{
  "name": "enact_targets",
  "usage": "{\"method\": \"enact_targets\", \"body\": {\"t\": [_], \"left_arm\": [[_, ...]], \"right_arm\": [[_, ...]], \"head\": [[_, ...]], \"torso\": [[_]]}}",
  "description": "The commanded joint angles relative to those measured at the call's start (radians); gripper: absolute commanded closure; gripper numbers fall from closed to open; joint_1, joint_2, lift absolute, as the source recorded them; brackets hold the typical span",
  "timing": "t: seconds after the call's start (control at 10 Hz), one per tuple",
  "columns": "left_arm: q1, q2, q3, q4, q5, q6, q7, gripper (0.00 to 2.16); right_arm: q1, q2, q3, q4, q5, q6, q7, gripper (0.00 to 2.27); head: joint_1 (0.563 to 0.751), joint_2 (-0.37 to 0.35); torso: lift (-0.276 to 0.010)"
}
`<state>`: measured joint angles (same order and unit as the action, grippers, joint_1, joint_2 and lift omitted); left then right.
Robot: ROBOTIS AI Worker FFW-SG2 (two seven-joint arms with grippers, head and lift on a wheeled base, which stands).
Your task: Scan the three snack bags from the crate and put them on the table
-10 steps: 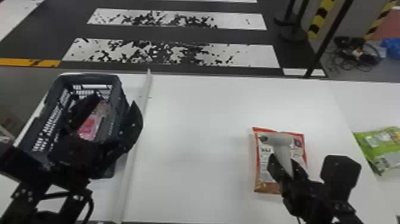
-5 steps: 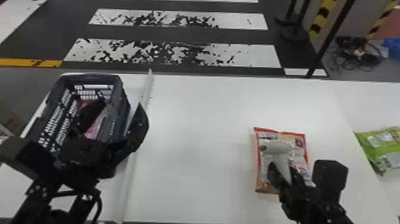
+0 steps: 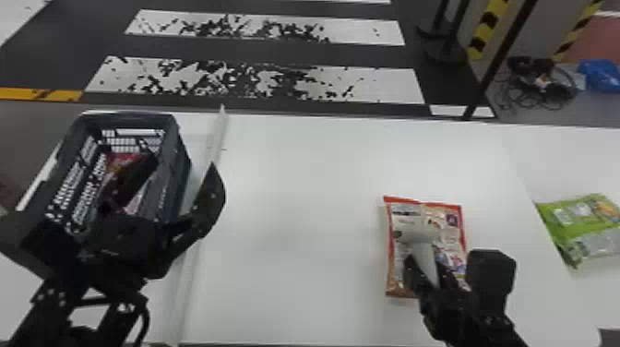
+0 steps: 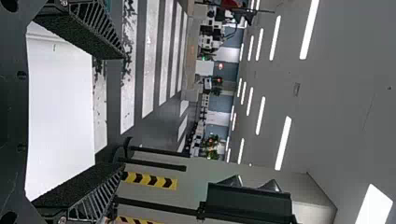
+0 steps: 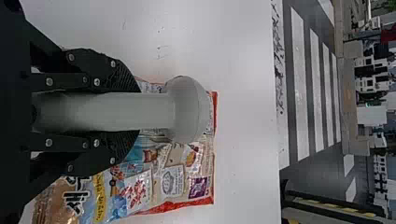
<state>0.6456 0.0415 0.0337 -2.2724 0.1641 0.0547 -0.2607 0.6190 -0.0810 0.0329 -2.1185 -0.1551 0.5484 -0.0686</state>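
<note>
My left gripper [image 3: 180, 203] stands open above the near part of the dark crate [image 3: 182, 175], one finger over its inside; a reddish snack bag [image 3: 123, 159] lies within, partly hidden. In the left wrist view the gripper [image 4: 79, 112] has its fingers wide apart, nothing between. My right gripper [image 3: 426, 272] is shut on the pale scanner [image 3: 422, 235], held over a red-edged snack bag [image 3: 396, 281] lying on the table. In the right wrist view the gripper [image 5: 133, 111] clamps the scanner handle [image 5: 112, 111], its head above the bag [image 5: 173, 179]. A green snack bag [image 3: 556, 214] lies at the far right.
A pale raised strip [image 3: 214, 138] runs along the white table [image 3: 295, 207] beside the crate. Beyond the table's far edge are the striped floor and a dark post [image 3: 500, 60]; cables [image 3: 539, 87] lie on the floor at the back right.
The left gripper has stayed nearly still over the crate. The right gripper, with the scanner, has moved slightly left over the red-edged bag.
</note>
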Motion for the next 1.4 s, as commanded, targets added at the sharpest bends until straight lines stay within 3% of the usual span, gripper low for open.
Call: {"method": "enact_targets", "body": {"t": [0.0,0.2,0.4,0.6,0.8,1.0,1.3], "left_arm": [[-0.004,0.000,-0.002,0.001,0.000,0.000,0.000,0.05],[-0.007,0.000,-0.012,-0.001,-0.008,0.000,0.001,0.05],[-0.003,0.001,-0.009,-0.006,-0.009,0.000,0.000,0.05],[0.000,0.001,-0.009,-0.006,-0.012,0.000,0.000,0.05],[0.000,0.001,-0.011,-0.004,-0.020,0.006,0.000,0.05],[0.002,0.000,-0.009,-0.001,-0.023,0.012,0.006,0.05],[0.000,-0.006,-0.037,0.010,-0.057,0.018,0.018,0.05]], "right_arm": [[0.036,-0.013,-0.007,-0.083,-0.023,-0.006,0.001,2.24],[0.064,-0.022,-0.079,-0.187,-0.090,0.003,0.010,2.24],[0.012,-0.052,-0.191,-0.176,-0.143,0.064,0.013,2.24],[-0.067,-0.099,-0.309,-0.067,-0.184,0.104,0.019,2.24],[-0.137,-0.135,-0.421,0.092,-0.210,0.098,0.125,2.24],[-0.165,-0.217,-0.442,0.249,-0.233,-0.006,0.170,2.24],[-0.193,-0.229,-0.435,0.353,-0.228,-0.086,0.240,2.24]], "head": [[0.695,-0.045],[0.695,-0.044],[0.695,-0.086],[0.695,-0.175],[0.695,-0.255],[0.695,-0.340],[0.695,-0.350]], "torso": [[-0.094],[-0.094],[-0.094],[-0.094],[-0.094],[-0.094],[-0.094]]}}
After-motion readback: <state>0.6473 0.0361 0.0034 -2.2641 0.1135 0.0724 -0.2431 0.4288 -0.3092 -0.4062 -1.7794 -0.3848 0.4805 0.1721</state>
